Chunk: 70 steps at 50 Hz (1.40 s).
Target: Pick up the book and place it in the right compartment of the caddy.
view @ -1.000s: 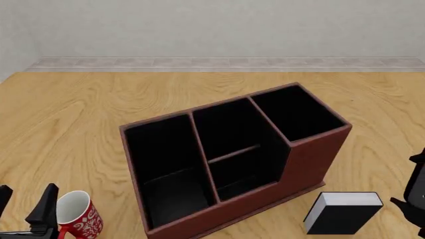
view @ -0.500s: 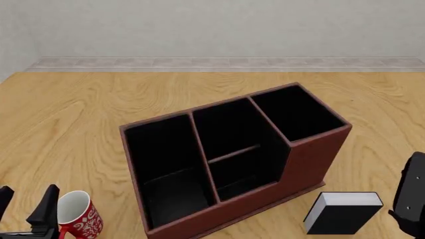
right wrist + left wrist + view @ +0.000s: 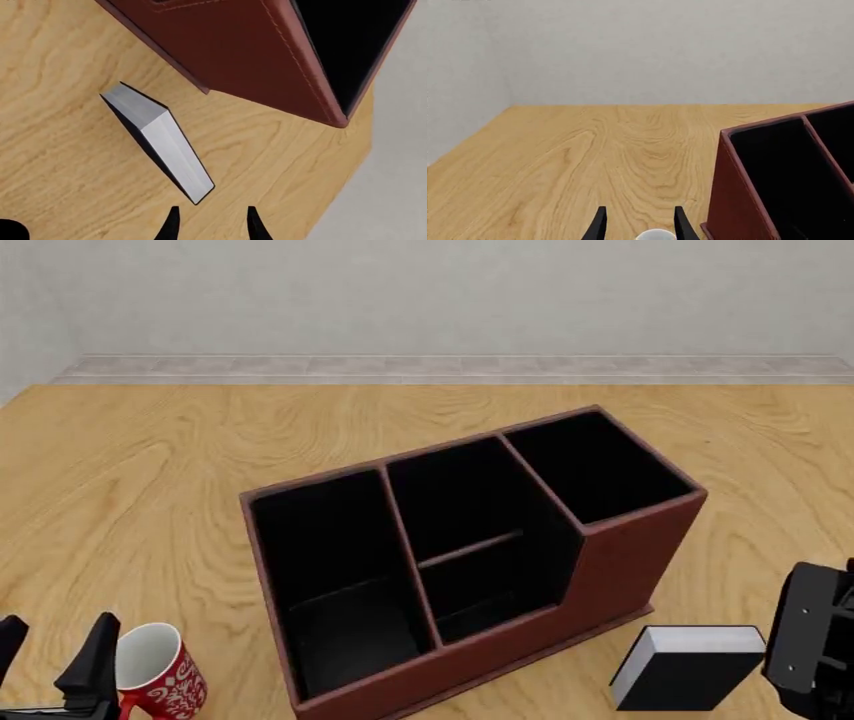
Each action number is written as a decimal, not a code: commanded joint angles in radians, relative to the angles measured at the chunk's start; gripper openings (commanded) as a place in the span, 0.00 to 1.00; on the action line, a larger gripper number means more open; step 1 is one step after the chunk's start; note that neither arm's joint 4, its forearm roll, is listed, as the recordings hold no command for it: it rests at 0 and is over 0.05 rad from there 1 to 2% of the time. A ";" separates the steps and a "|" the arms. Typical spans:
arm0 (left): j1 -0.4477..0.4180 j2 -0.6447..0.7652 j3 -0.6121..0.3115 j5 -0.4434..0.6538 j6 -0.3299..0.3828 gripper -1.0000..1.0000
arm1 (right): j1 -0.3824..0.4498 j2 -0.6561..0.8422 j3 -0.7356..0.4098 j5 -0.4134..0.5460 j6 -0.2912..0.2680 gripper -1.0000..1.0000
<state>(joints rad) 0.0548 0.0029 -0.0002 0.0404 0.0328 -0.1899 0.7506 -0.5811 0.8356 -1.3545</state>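
The black book (image 3: 681,677) with white page edges lies on the table in front of the caddy's (image 3: 467,560) right end. The caddy's narrow, taller right compartment (image 3: 598,466) is black inside and holds nothing. In the right wrist view the book (image 3: 160,142) lies just ahead of my right gripper (image 3: 210,222), whose fingers are open and touch nothing; the caddy wall (image 3: 247,55) is beyond it. The right arm (image 3: 810,650) stands just right of the book. My left gripper (image 3: 51,655) is open at the front left, beside the mug.
A red-and-white mug (image 3: 154,670) stands at the front left next to my left gripper; its rim (image 3: 656,234) shows between the open fingers in the left wrist view. The caddy's left wall (image 3: 740,190) is close by.
My right arm has moved left from the table's right edge toward the book and now stands right beside it. The left arm, the book and the caddy have not moved.
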 commanded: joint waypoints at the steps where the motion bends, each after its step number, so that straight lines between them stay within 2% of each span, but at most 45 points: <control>1: 0.004 -0.001 0.000 0.001 0.002 1.00 | 0.022 0.015 0.026 -0.030 0.010 1.00; 24: 0.008 0.003 0.000 -0.004 0.006 1.00 | 0.057 0.072 0.052 -0.107 0.025 1.00; 32: 0.004 0.002 0.000 0.001 0.007 1.00 | 0.044 0.092 0.085 -0.138 0.003 1.00; 44: 0.006 -0.002 0.000 0.010 0.006 1.00 | 0.049 0.129 0.085 -0.171 0.005 1.00; 60: 0.015 -0.002 0.000 0.014 0.007 1.00 | 0.082 0.177 0.127 -0.210 0.061 1.00; 70: 0.014 0.000 -0.001 0.015 0.005 1.00 | 0.140 0.182 0.112 -0.170 0.139 1.00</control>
<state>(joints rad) 0.0684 0.0020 -0.0006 0.0537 0.0396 -0.0894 0.9212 -0.4652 0.6485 -1.2708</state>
